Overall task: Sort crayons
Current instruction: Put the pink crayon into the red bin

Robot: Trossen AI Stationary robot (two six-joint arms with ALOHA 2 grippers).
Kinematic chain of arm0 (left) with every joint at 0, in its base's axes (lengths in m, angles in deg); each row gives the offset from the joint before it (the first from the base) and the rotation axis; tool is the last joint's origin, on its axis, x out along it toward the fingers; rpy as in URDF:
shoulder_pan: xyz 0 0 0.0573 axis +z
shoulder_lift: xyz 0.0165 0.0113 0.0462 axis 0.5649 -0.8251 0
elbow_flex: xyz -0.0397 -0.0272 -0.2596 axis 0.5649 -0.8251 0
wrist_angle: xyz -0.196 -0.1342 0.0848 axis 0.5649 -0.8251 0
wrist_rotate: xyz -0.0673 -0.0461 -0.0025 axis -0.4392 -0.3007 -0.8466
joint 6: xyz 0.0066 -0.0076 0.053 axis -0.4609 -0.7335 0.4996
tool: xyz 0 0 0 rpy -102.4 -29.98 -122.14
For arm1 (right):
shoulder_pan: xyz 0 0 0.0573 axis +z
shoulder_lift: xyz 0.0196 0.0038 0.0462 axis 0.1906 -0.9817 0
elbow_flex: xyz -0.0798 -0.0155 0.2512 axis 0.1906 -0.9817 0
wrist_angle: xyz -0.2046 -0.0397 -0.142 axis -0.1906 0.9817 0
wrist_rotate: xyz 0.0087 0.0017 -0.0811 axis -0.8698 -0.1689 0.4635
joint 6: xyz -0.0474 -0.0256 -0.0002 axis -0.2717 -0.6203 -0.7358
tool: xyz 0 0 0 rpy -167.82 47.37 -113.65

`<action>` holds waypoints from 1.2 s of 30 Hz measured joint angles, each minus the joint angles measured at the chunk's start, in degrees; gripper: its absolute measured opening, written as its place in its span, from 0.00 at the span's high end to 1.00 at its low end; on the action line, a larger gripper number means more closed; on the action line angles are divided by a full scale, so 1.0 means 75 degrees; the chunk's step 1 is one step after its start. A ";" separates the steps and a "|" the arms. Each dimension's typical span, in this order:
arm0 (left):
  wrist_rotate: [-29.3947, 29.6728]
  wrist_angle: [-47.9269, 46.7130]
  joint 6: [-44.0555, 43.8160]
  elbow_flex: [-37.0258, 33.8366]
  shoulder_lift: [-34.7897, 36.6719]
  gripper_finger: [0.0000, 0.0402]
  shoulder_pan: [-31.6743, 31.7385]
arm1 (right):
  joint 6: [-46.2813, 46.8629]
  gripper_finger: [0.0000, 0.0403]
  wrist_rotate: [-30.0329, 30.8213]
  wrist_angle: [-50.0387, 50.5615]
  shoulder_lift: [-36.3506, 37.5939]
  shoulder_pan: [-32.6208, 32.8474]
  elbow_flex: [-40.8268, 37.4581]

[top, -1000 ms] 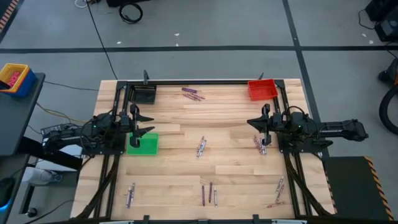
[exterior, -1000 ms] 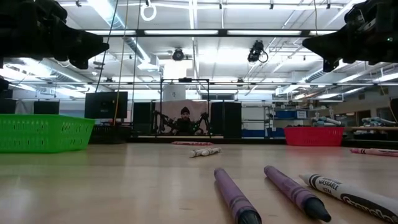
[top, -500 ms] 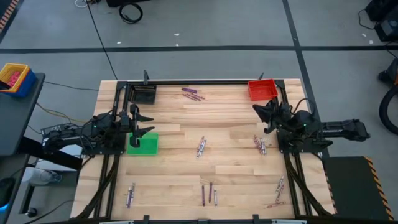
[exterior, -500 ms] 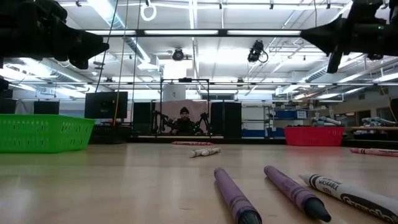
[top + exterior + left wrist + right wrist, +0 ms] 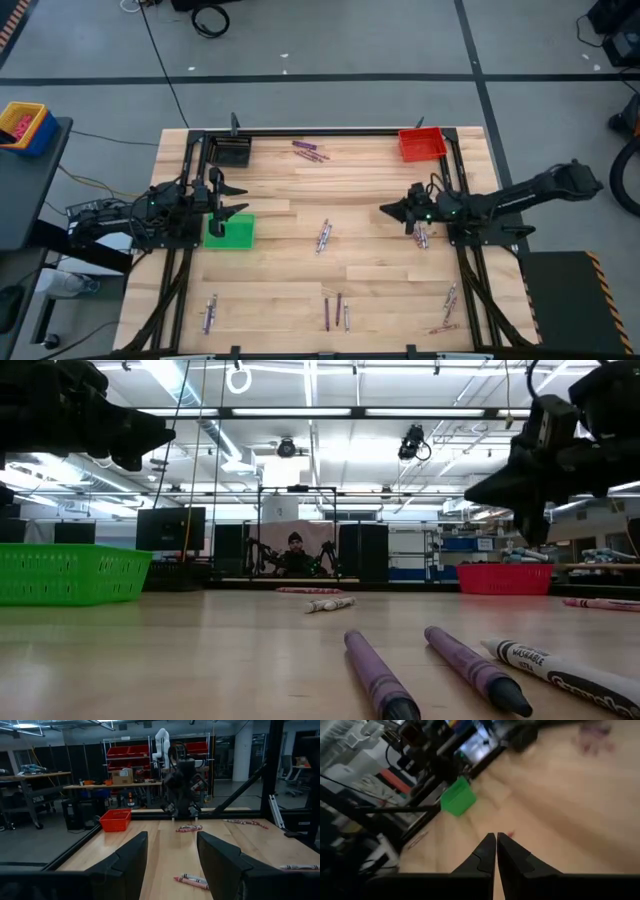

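Observation:
Crayons lie on the wooden table in small groups: at the far middle (image 5: 310, 150), the centre (image 5: 322, 235), the right (image 5: 419, 233), and along the near edge (image 5: 210, 313) (image 5: 335, 312) (image 5: 448, 310). The low view shows two purple crayons (image 5: 380, 678) and a white one (image 5: 560, 672) up close. My left gripper (image 5: 226, 198) is open and empty, just on the far side of the green bin (image 5: 230, 231). My right gripper (image 5: 392, 211) is shut, with nothing visible between its fingers (image 5: 496, 845). It hangs above the table, left of the right crayon group.
A red bin (image 5: 421, 143) stands at the far right corner and a black bin (image 5: 230, 152) at the far left. A yellow and blue bin (image 5: 22, 125) sits off the table at the left. Black rails (image 5: 330, 131) frame the table. A person shows in the room behind (image 5: 296, 550).
My right gripper first swung toward the table's far edge and the red bin. It then reached out toward the table's left and came down, turning so it points at the table's centre. The crayons have not moved.

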 joint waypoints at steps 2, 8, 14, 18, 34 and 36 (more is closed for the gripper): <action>0.0001 0.0000 0.0000 0.0000 -0.0001 0.54 0.0000 | 0.0144 0.94 -0.0271 -0.0439 -0.0337 -0.0079 0.0061; 0.0000 0.0031 0.0000 -0.0003 -0.0003 0.54 0.0000 | 0.0966 0.98 -0.0959 0.2056 -0.0683 -0.0044 0.1541; 0.0000 0.0037 -0.0002 -0.0003 -0.0003 0.54 0.0000 | 0.0860 0.98 -0.0045 0.8143 -0.1494 0.0401 0.4293; 0.0000 0.0036 0.0000 -0.0003 -0.0003 0.54 0.0000 | 0.1417 0.98 -0.0259 1.0383 -0.2188 0.0705 0.5261; 0.0001 0.0034 -0.0002 -0.0003 -0.0003 0.54 0.0000 | 0.2596 0.72 -0.0135 1.2245 -0.3562 0.0466 0.5269; 0.0000 0.0034 0.0001 -0.0003 -0.0003 0.54 0.0003 | 0.2423 0.70 -0.0261 1.2209 -0.3650 0.0177 0.5068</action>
